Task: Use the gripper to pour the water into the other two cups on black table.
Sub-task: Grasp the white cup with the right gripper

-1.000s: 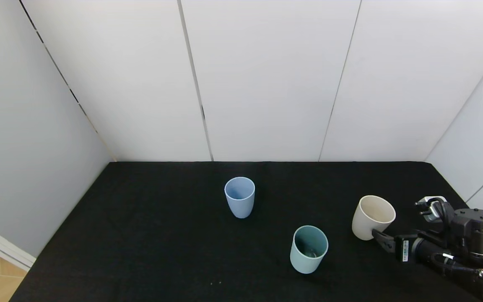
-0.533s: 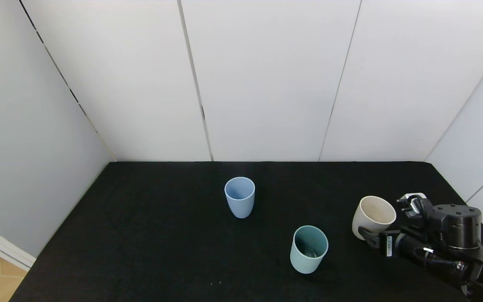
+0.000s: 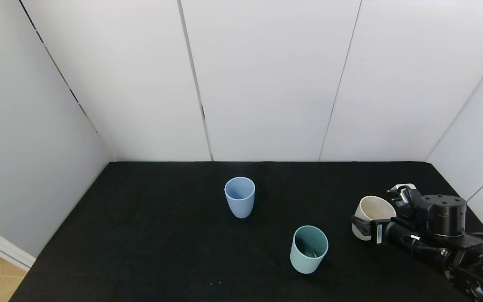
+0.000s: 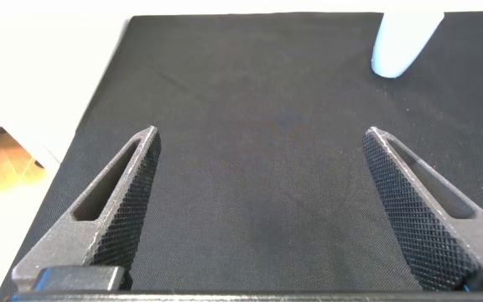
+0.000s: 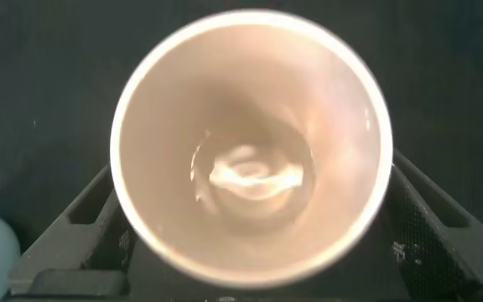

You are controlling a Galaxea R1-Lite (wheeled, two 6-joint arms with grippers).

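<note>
the water (image 5: 254, 174) glinted in the cream cup (image 3: 370, 209) at the bench's (image 3: 149, 235) right side, where the right tool (image 3: 361, 223), spread open, had moved in to straddle it, unclenched, readying a lift toward the blue cup (image 3: 240, 196) and teal cup (image 3: 309, 248); the left tool (image 4: 258, 210) hung released.

Thick matte-black jointed right arm (image 3: 442, 235) at the right edge of the worktop, with a squat cylindrical joint housing dotted with small screws on its flat cap. Small white-and-black box (image 3: 401, 189) behind the housing, looped with black cables. Narrow white label with tiny coloured marks on the black wrist section. Black two-fingered right gripper (image 3: 361, 224), fingers flat and wedge-shaped. Black two-fingered left gripper (image 4: 262, 210), its tapering fingers (image 4: 116, 214) knurled in a fine diamond pattern, each with a long slot.
</note>
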